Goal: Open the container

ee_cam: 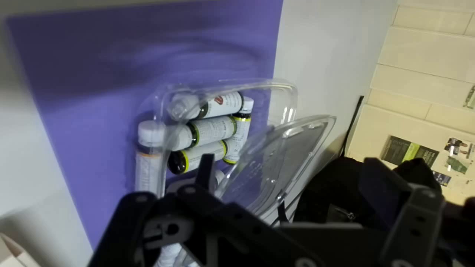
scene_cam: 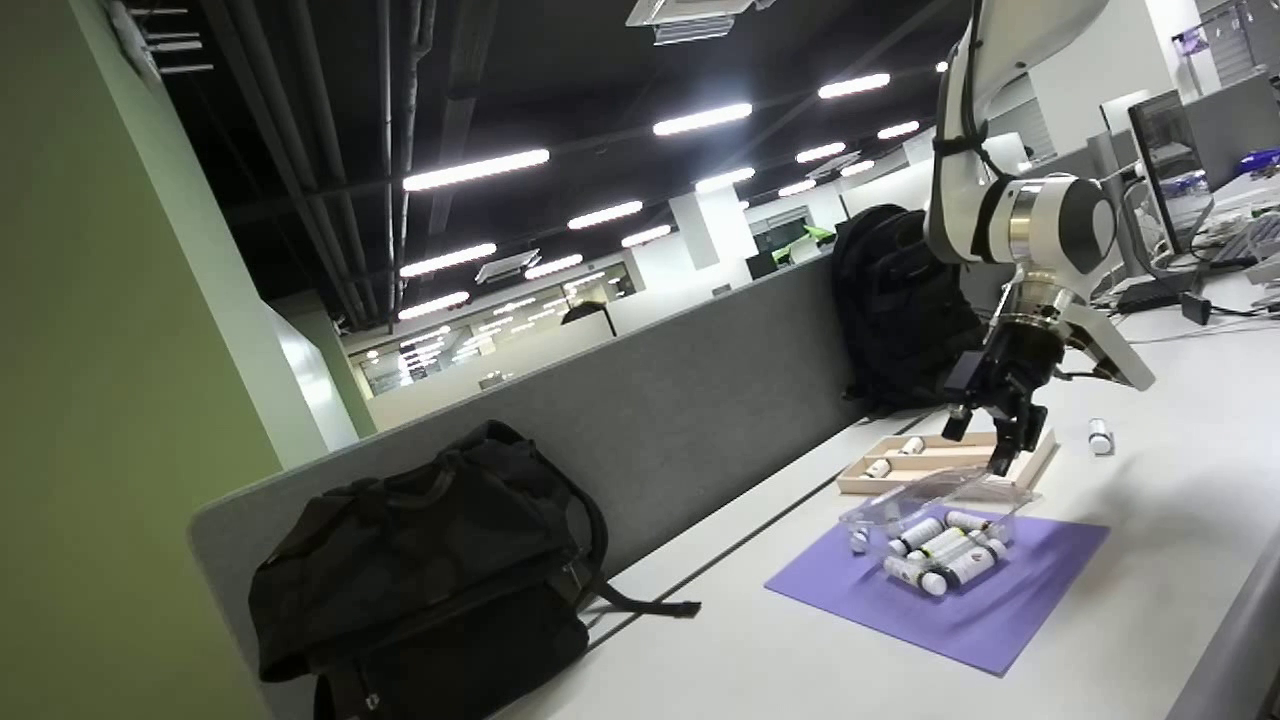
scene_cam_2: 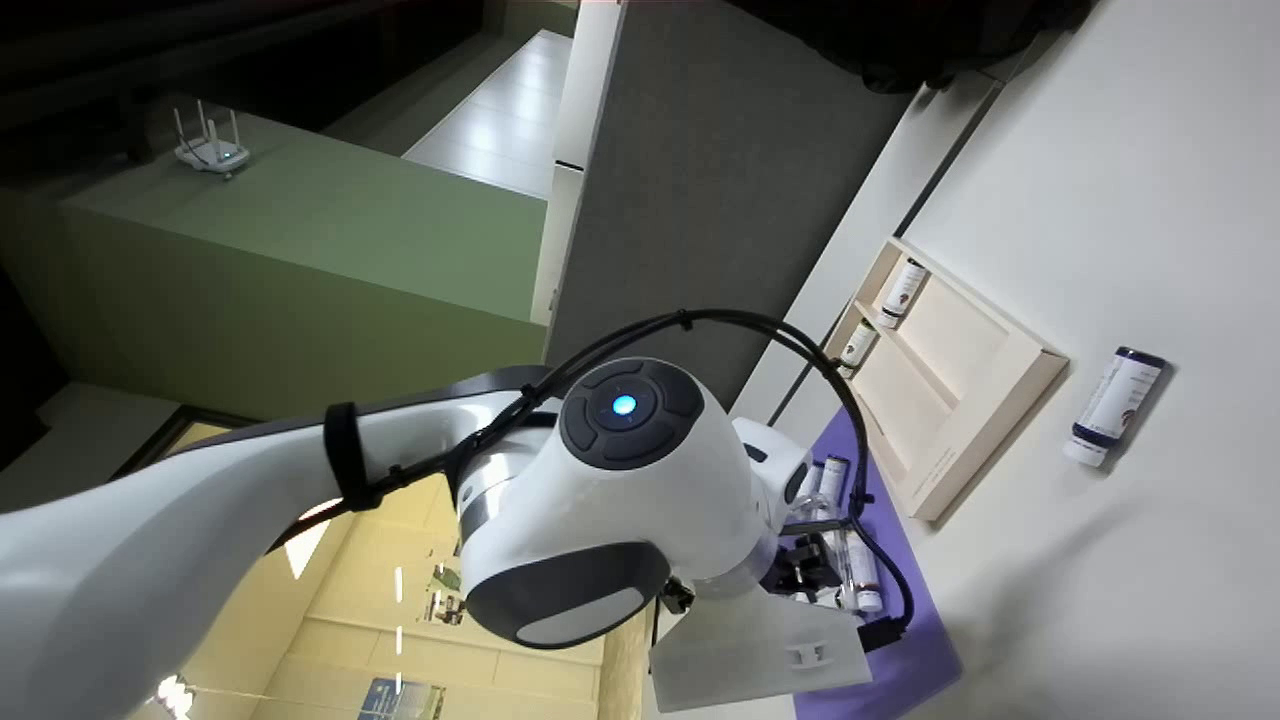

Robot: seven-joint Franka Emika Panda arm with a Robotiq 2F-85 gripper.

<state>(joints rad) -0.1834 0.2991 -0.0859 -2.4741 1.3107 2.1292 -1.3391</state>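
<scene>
I am poising my claw above the clear container, its fingers standing well apart; whether either is touching the lid, I cannot tell. The container is resting on the purple mat, bottles lying inside. Its lid is standing tilted over the base, its length slanting from upper right to lower left in my wrist view. My fingers are hiding the base's near end, so I cannot tell its long axis. The tan tray is lying just beside the mat.
</scene>
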